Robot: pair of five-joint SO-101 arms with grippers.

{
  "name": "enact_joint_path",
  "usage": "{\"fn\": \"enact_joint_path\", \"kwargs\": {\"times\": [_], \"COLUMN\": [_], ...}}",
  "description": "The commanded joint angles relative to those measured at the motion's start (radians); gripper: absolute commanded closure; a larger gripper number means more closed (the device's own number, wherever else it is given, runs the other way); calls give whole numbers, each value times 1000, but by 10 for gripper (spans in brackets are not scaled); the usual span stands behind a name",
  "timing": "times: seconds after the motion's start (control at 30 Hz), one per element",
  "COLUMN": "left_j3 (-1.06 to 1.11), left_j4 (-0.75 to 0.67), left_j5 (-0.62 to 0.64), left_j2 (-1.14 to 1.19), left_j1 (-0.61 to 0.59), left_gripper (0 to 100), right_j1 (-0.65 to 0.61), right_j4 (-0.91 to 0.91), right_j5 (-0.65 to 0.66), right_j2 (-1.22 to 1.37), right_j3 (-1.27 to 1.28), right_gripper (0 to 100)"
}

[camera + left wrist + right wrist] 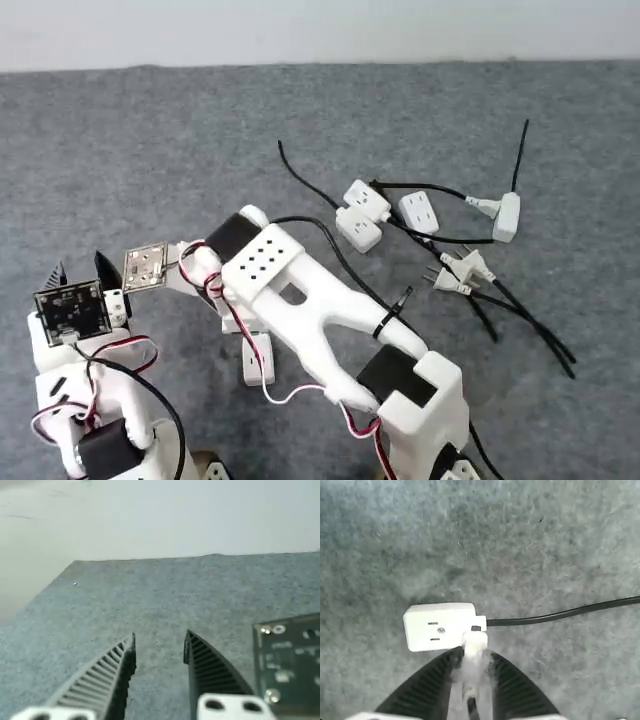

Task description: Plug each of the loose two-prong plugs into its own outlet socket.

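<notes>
Pinching a white plug (474, 642) in the right gripper (473, 655), jaws closed narrowly on its body, low over the near part of the grey mat (150, 150). Pressing the plug's front end against the edge of a white outlet socket (437, 625), just beside the exit of the black cord (560, 615) rather than over the two slots on the upturned face. Hiding the prongs behind the plug body, so allowing only a loose judgement of their alignment. Probably risking a miss here: pushing on from this spot and driving the prongs into the casing or past it instead of into the slots. Also risking a shove of the socket across the mat, lying there unbraced and tethered only by its cord. Possibly twisting the plug within the jaws under that sideways load and losing the straight approach altogether. Hanging the left gripper (160, 636) well apart at the near left, jaws spread moderately over bare mat and gripping nothing, so lending the socket no support. Leaving more work well off at the far right: further sockets (360, 215) clustered together and two loose plugs (455, 272) lying just nearer, close enough to each other for snagging during a later lift.
</notes>
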Motion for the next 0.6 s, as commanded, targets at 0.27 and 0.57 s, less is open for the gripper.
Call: {"fn": "enact_joint_path", "kwargs": {"times": [0.27, 0.57], "left_j3": [-105, -211], "left_j4": [-23, -5], "left_j5": [8, 8], "left_j2": [-3, -3], "left_j1": [-20, -173], "left_gripper": [830, 830], "right_j1": [-99, -96], "right_j4": [65, 65], "right_j5": [-44, -46], "right_j2": [-79, -79], "right_j3": [-6, -5], "right_gripper": [990, 990]}}
